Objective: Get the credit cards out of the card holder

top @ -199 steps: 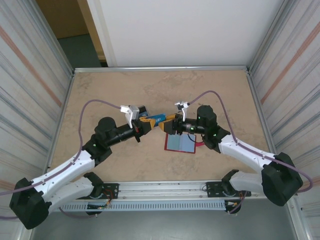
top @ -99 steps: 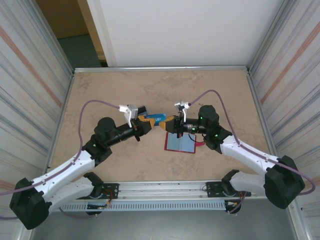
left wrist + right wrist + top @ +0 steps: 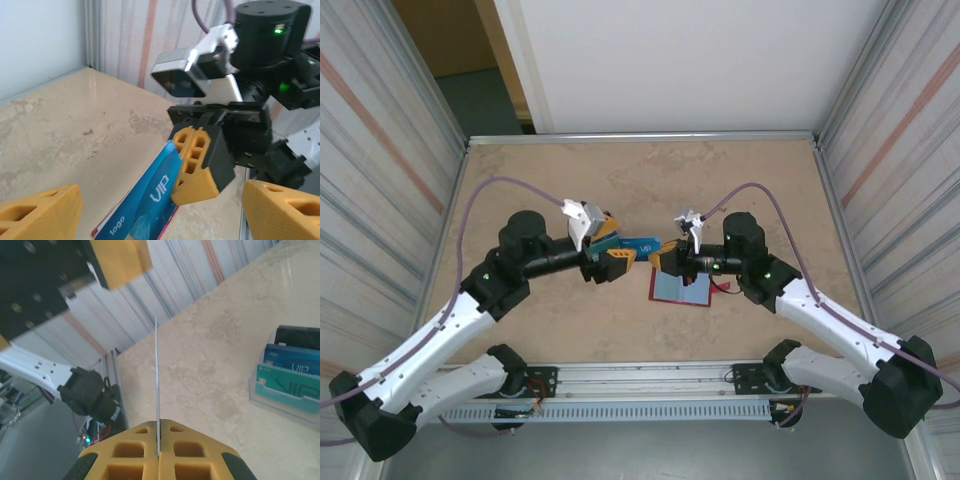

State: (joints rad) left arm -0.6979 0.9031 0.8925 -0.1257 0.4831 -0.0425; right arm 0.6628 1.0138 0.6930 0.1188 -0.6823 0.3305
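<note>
The card holder lies open on the table, pale blue panels up and dark-red rim showing. In the right wrist view a separate clear stand holds a black, a blue and a teal card. My right gripper is shut on one end of a blue "VIP" card, held above the table. That card reaches out between my left gripper's spread yellow fingers. My left gripper is open around the card's free end. Seen from the right wrist, the card is edge-on, pinched between the right gripper's fingers.
The beige table is walled by corrugated panels on both sides and a white panel behind. A metal rail runs along the near edge between the arm bases. A cable lies beside the holder.
My left gripper has opened and let go of the blue card, and the left arm has swung its elbow back. The right gripper has closed on the card and has shifted slightly right.
</note>
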